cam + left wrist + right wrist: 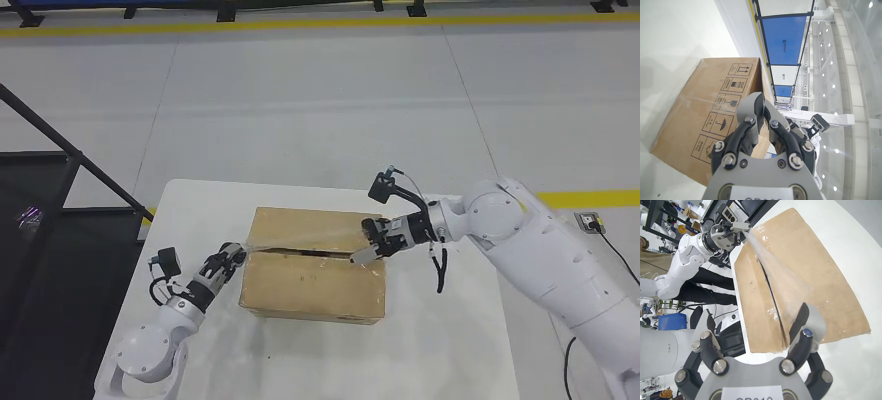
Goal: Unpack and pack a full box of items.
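Unsealing is in hand: the shut brown cardboard box [315,280] sits centred on the white table [440,330], the left gripper [236,254] pinching the clear tape strip [772,261] at the box's 9 o'clock end and the right gripper [366,249] spread wide at 3 o'clock, so the next move is likely peeling the strip clear.

Cardboard box [315,278] on white table [440,340]
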